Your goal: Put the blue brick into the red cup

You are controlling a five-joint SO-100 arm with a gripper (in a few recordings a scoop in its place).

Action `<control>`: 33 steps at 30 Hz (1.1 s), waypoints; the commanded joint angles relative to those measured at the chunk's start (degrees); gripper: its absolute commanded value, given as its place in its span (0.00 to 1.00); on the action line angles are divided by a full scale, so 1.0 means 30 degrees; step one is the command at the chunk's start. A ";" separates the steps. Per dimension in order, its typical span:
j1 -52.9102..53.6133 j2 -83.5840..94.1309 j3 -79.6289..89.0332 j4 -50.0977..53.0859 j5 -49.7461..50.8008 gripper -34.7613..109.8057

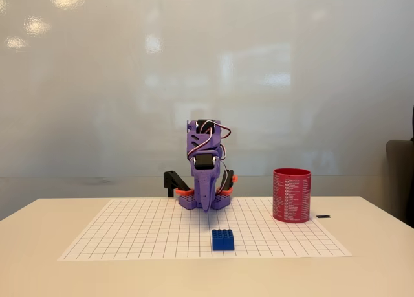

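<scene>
On the white surface (39, 245) lies a gridded sheet (142, 232), and near its front edge sits the blue brick (223, 239), studs up. Behind it, the purple arm (206, 174) is folded down over its base, its pincer (206, 203) pointing at the sheet, gripping nothing. Off to the right, well apart from the brick, the red cup (292, 195) stands upright.

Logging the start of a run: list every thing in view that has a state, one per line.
blue brick: studs up, flat on the grid sheet, ungrasped.
red cup: upright on the sheet's right edge, apart from the brick; inside hidden.
gripper: folded down at the arm's base, tip near the sheet; whether the jaws are open cannot be told.
grid sheet: flat on the table.
</scene>
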 commanded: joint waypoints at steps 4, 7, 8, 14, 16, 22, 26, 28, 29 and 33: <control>-0.0146 0.0029 -0.0117 0.0000 0.0527 0.24; -0.0146 0.0029 -0.0117 0.0000 0.0527 0.24; -0.0146 0.0029 -0.0117 0.0000 0.0527 0.24; -0.0146 0.0029 -0.0117 0.0000 0.0527 0.24; -0.0146 0.0029 -0.0117 0.0000 0.0527 0.24; -0.0146 0.0029 -0.0117 0.0000 0.0557 0.24; 0.0088 0.0029 -0.0117 0.0000 0.0762 0.24; 0.0469 0.0029 -0.0117 0.0000 0.1055 0.24; 0.0645 0.0029 -0.0117 0.0000 0.0850 0.24; 0.3281 -0.0029 -0.1318 -0.0820 0.0176 0.24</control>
